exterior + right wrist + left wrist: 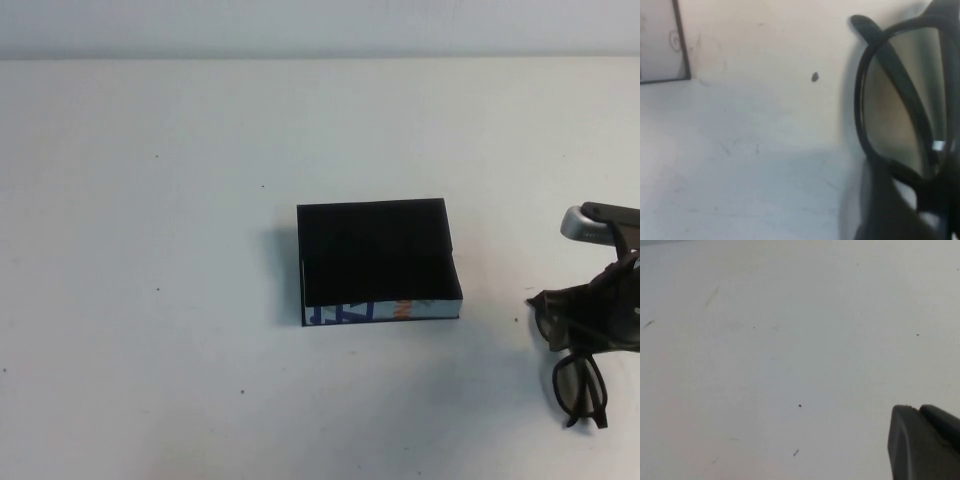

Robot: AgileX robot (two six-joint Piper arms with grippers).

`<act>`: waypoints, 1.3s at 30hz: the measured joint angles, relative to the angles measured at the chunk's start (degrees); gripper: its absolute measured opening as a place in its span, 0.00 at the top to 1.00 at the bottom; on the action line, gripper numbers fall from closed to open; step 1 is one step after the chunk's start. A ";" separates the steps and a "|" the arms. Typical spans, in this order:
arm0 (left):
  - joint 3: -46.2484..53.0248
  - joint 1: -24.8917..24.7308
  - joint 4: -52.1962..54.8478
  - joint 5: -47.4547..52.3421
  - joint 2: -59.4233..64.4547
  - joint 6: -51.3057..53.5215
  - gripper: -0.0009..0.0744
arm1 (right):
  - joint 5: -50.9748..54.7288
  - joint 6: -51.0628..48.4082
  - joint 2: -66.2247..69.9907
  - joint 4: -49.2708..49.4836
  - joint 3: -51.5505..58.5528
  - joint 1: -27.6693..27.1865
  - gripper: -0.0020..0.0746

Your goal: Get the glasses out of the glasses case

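High view: the glasses case [378,262] sits mid-surface [150,300], open and empty. The glasses [578,385] lie well to its right, let go by the right tool [605,310] near the surface's edge. To finish well, it should open fully, then back away gently.

Left wrist view: the left tool [922,442] hovers over bare surface; it is shut.

Right wrist view: one lens shows at the right, with open room toward the case corner [662,45].
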 joint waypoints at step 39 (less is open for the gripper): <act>0.00 0.00 0.00 0.00 0.00 0.00 0.99 | -22.55 4.00 -85.62 -13.81 42.11 -1.53 0.99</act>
